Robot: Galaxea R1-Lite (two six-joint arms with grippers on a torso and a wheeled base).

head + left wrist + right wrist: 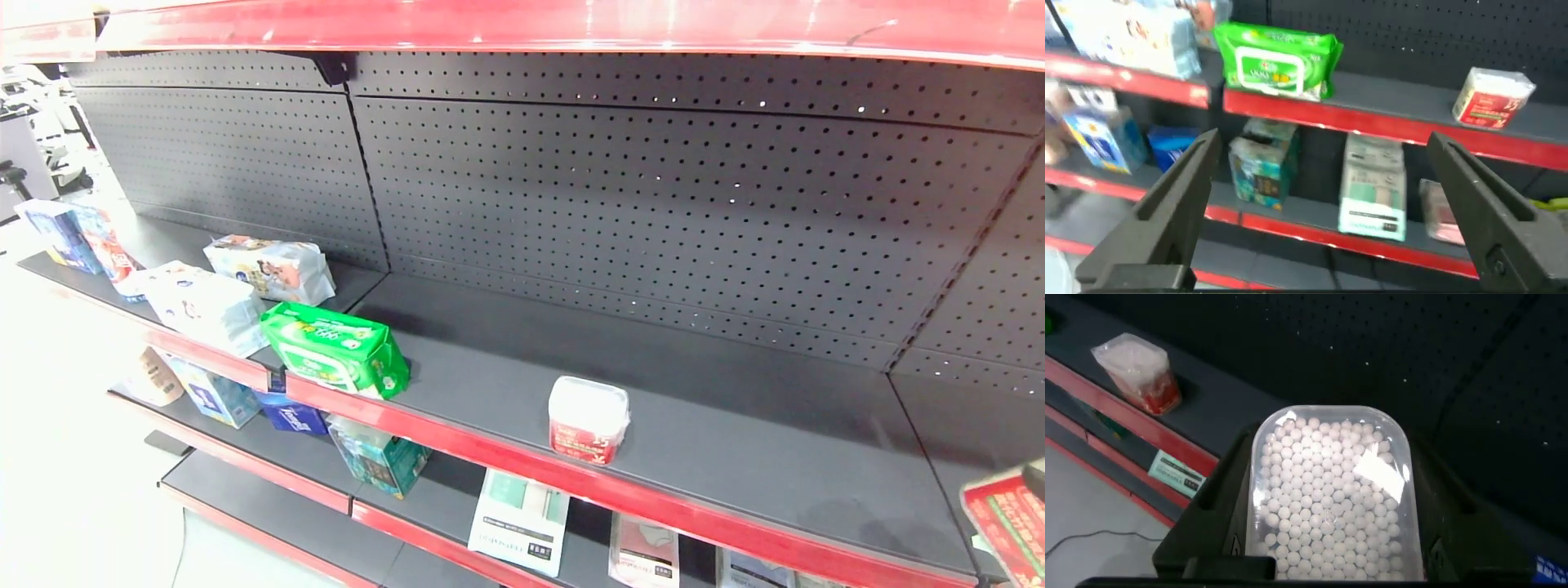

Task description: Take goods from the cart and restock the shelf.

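My right gripper is shut on a clear tub of white beads, held in front of the black shelf board. The tub's red label shows at the lower right corner of the head view. A matching white tub with a red label stands near the shelf's front edge, left of the held one; it is also in the wrist views. My left gripper is open with nothing between its fingers, facing the lower shelves below a green wipes pack.
The green wipes pack and several tissue packs fill the shelf's left part. Boxes and flat packets stand on the shelf below. A perforated back panel and a red upper shelf edge bound the bay.
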